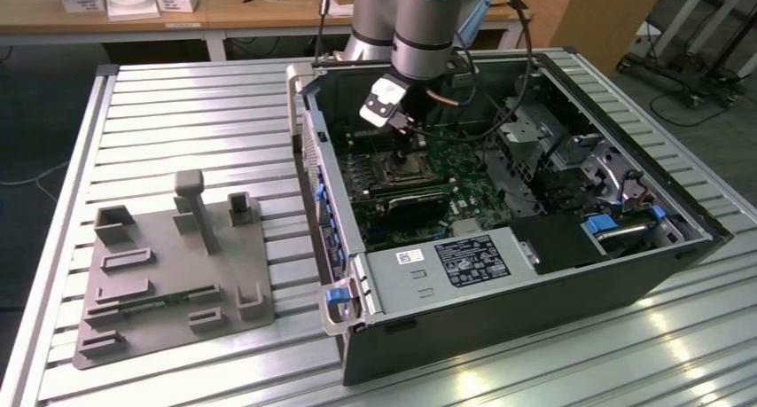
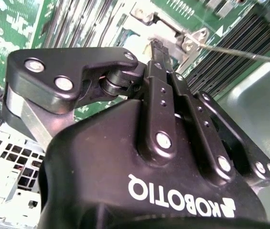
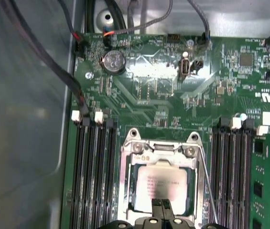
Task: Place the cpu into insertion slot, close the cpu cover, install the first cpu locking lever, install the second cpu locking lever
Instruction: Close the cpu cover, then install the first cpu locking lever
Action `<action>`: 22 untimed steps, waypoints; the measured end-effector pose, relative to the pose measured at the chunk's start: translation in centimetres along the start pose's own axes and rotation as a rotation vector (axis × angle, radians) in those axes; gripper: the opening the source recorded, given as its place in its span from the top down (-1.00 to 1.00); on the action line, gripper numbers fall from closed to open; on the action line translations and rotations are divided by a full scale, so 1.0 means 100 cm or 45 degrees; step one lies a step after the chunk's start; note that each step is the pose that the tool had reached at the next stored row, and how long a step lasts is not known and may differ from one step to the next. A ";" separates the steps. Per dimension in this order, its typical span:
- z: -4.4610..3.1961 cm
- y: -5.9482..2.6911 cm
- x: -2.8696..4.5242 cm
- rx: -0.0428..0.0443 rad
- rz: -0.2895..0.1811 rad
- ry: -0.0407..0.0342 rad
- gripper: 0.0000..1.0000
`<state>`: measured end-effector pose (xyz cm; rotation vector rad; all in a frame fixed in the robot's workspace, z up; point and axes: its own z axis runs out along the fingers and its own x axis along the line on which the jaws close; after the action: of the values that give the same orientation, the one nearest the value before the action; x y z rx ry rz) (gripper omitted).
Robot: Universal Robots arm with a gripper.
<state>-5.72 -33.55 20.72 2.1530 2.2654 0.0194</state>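
Exterior and wrist views of a CPU-installation cell, the gripper at the socket.

A ribbed aluminium slat table [image 1: 177,97] carries a black open-sided computer case [image 1: 509,327] lying with its inside facing up. Toward the exterior view's left, a flat grey moulded fixture plate with upright posts [image 1: 142,301] rests on the same table, well apart from the work. A grey-and-blue jointed robot arm [image 1: 426,26] reaches down into the case from above.

Inside the case lies a green printed motherboard [image 3: 149,95] with a silver coin-cell battery [image 3: 113,62] and banks of black memory slots [image 3: 94,176] on both sides of the socket. The black two-finger gripper [image 3: 161,206] stands directly over the socket. Its jaws are closed together, with no more than a thin seam between the fingers [image 2: 161,76], and nothing is visibly held between them.

The thin silvery-grey square cpu cover [image 3: 126,181] lies flat around the socket. The small square cpu with a pale silver-tan top [image 3: 161,183] sits in the socket, showing through the cover's open centre, with the fingertips at one edge of it. A thin metal lever rod [image 3: 206,186] runs just beside one side of the cover; whether it is latched cannot be told.
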 end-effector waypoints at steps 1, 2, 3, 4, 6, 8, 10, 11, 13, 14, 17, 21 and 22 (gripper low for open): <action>0.0000 0.0013 -0.0001 0.000 0.000 0.0000 0.80; 0.0001 0.0025 -0.0001 0.000 0.000 -0.0001 0.80; 0.0001 0.0039 -0.0002 0.000 0.000 -0.0001 0.80; 0.0001 0.0052 -0.0003 0.000 0.000 -0.0001 0.80; 0.0002 0.0070 -0.0004 0.000 0.000 0.0000 0.80; 0.0002 0.0075 -0.0004 0.000 0.000 0.0000 0.80; 0.0002 0.0080 -0.0004 0.000 0.000 0.0000 0.80; 0.0002 0.0080 -0.0004 0.000 0.000 0.0000 0.80; 0.0002 0.0080 -0.0004 0.000 0.000 0.0000 0.80; 0.0002 0.0080 -0.0004 0.000 0.000 0.0000 0.80; 0.0001 0.0081 -0.0004 0.000 0.000 0.0000 0.80; -0.0018 0.0080 -0.0004 0.000 0.000 -0.0001 0.80; -0.0028 0.0081 -0.0004 0.000 -0.001 -0.0002 0.80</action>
<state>-4.92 -33.55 21.02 2.1523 2.2657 0.0195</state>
